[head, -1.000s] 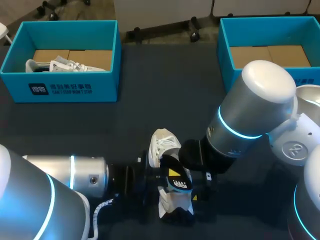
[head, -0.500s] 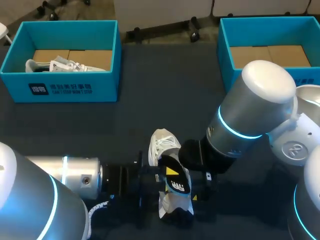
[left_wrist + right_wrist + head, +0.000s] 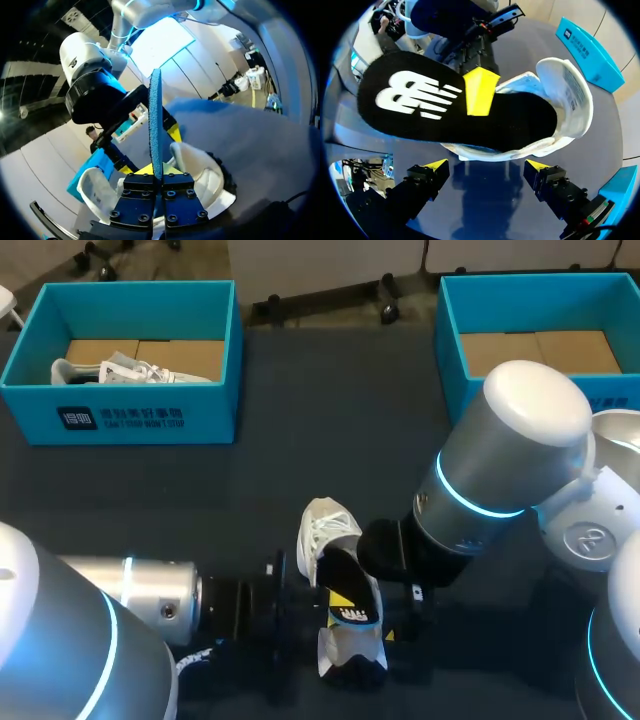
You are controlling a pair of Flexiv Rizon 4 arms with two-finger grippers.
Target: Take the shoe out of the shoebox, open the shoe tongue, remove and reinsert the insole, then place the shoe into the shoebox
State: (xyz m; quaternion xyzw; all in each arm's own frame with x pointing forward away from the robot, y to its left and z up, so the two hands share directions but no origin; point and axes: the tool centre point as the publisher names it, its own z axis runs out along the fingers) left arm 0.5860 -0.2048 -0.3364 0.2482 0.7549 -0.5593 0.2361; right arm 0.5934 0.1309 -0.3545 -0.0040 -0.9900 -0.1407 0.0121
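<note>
A white shoe (image 3: 333, 533) lies on the dark table near the front middle, toe pointing away from me. Its black insole (image 3: 350, 598) stands partly out of the shoe opening. My left gripper (image 3: 338, 598) comes in from the left and is shut on the insole. In the left wrist view the insole (image 3: 155, 120) rises edge-on, blue underside showing, from between the left gripper (image 3: 155, 172) tips, over the shoe (image 3: 202, 167). My right gripper (image 3: 486, 167) stands open beside the shoe (image 3: 570, 95), to the right of the insole (image 3: 450, 107), touching neither.
A blue shoebox (image 3: 125, 420) at the back left holds another white shoe (image 3: 130, 370). A second blue shoebox (image 3: 455, 350) stands at the back right with a cardboard liner inside. My right arm's large elbow (image 3: 520, 440) hangs over the right side of the table.
My left arm has drawn back slightly to the left, and the insole has shifted a little toward the near edge. The right arm has stayed put.
</note>
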